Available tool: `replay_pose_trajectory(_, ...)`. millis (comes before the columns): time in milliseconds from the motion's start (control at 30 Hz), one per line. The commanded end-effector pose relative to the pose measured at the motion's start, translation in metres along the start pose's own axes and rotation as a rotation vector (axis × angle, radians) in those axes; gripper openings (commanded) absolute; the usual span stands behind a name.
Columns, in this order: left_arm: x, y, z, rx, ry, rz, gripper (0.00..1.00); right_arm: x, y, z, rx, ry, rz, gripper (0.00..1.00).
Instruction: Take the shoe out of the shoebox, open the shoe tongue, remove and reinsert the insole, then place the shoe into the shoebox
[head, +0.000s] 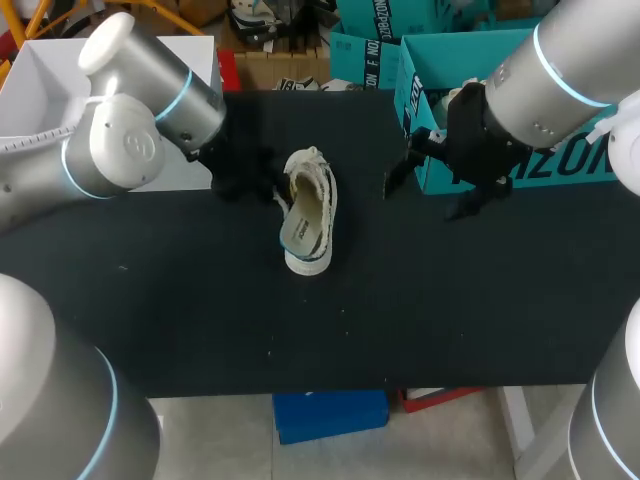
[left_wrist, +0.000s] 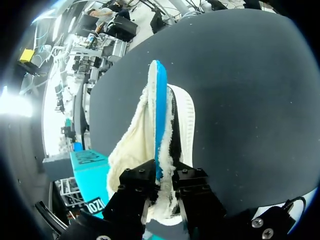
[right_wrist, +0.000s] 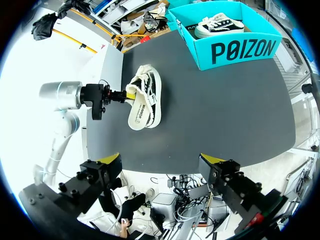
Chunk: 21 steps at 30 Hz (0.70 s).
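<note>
Fuzzy cream shoe lay mid-counter on the matte black top, teal cardboard shoebox at far right. Left hand pinched the thin blue-edged insole. Right hand was spread wide.

The shoe lies in the middle of the worktop. The left claw is closed on its edge at the left arm's side, so this side is blocked. The shoe's other side is free to reach, over the open strip up to the shoebox at the far right corner. Near this box the right claw hangs with its fingers wide apart.
</note>
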<state>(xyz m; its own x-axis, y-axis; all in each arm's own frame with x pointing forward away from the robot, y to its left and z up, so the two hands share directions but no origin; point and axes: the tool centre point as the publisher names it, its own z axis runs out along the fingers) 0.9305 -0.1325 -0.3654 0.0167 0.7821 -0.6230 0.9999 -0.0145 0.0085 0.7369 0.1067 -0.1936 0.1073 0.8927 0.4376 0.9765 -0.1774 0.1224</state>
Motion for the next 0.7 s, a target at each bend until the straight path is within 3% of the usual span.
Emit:
replay_pose_trajectory(33,-0.004,-0.005,-0.007,0.004,-0.03,-0.016,1.0,0.001,0.0,0.001,0.0,-0.002,0.001,1.0)
replay_pose_trajectory(200,-0.013,-0.026,-0.02,0.07,-0.1,-0.063,1.0,0.001,0.0,0.001,0.0,-0.002,0.001,1.0)
replay_pose_trajectory(533,-0.006,-0.074,-0.021,0.199,-0.145,-0.126,1.0,0.001,0.0,0.001,0.0,-0.002,0.001,1.0)
replay_pose_trajectory(567,-0.005,-0.075,-0.02,0.206,-0.148,-0.13,0.91,0.001,0.0,0.001,0.0,-0.002,0.001,1.0)
replay_pose_trajectory(600,-0.005,-0.077,-0.019,0.215,-0.156,-0.138,0.75,0.001,0.0,0.001,0.0,-0.002,0.001,1.0)
replay_pose_trajectory(633,-0.005,-0.078,-0.018,0.218,-0.159,-0.141,0.53,0.001,0.0,0.001,0.0,-0.002,0.001,1.0)
replay_pose_trajectory(667,-0.004,-0.078,-0.017,0.218,-0.16,-0.141,0.42,0.001,0.0,0.001,0.0,-0.002,0.001,1.0)
replay_pose_trajectory(700,-0.004,-0.079,-0.015,0.219,-0.163,-0.144,0.23,0.001,0.0,0.001,0.0,-0.002,0.001,1.0)
